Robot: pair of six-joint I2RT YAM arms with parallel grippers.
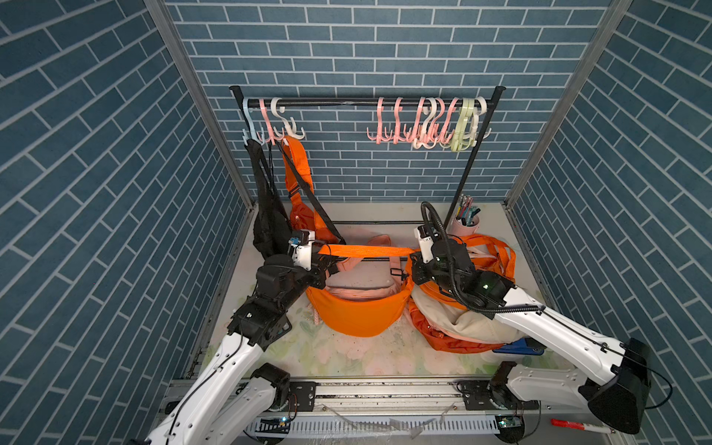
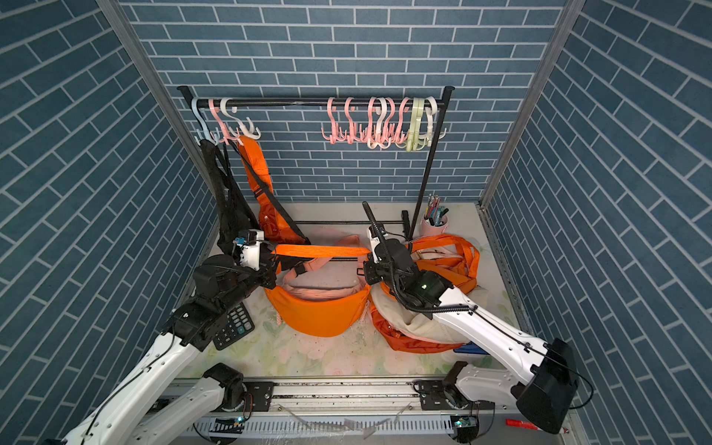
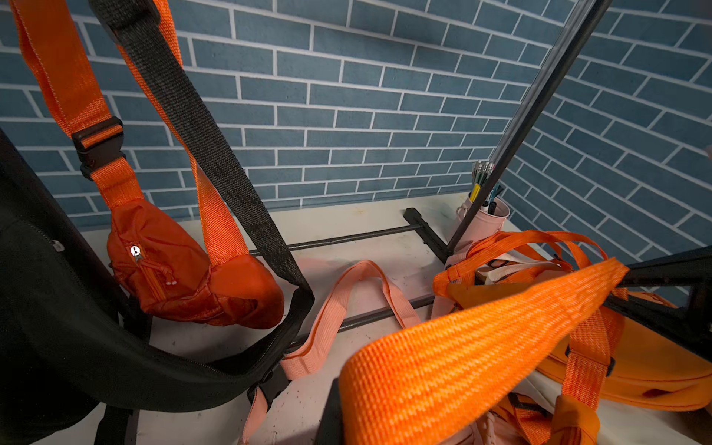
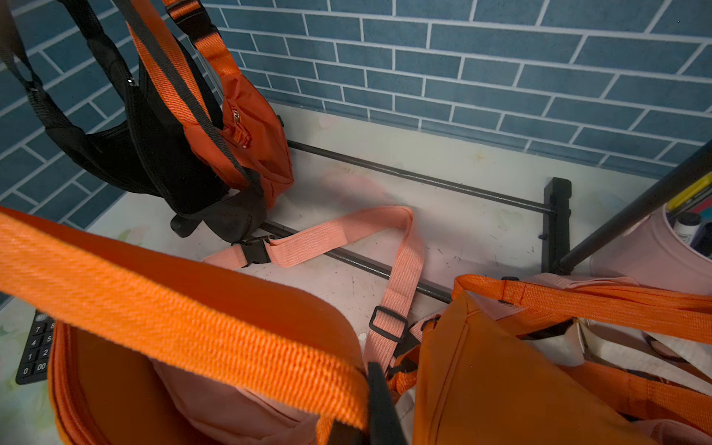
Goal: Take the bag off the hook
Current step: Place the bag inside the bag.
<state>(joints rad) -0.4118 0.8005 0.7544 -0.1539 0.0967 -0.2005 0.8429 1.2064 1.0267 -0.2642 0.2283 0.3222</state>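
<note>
An orange bag [image 1: 358, 312] rests low over the table, its mouth facing up, with a pink bag behind it. Its orange strap [image 1: 366, 251] is stretched level between both grippers, clear of every hook. My left gripper [image 1: 325, 252] is shut on the strap's left end, where the webbing [image 3: 462, 346] fills the left wrist view. My right gripper [image 1: 414, 256] is shut on the right end; one dark finger [image 4: 381, 404] presses the strap [image 4: 192, 319]. A black bag [image 1: 269, 215] and a red-orange sling bag [image 1: 304, 215] hang from the left hooks [image 1: 277, 123] on the black rail [image 1: 366, 102].
Several bare hooks [image 1: 424, 123] cluster at the rail's right end. A heap of orange and cream bags [image 1: 462, 323] lies under my right arm. A pink pen cup [image 1: 468, 221] stands by the rack's right post. A calculator [image 2: 231, 325] lies under my left arm. A pink strap [image 4: 346, 235] crosses the rack's base bars.
</note>
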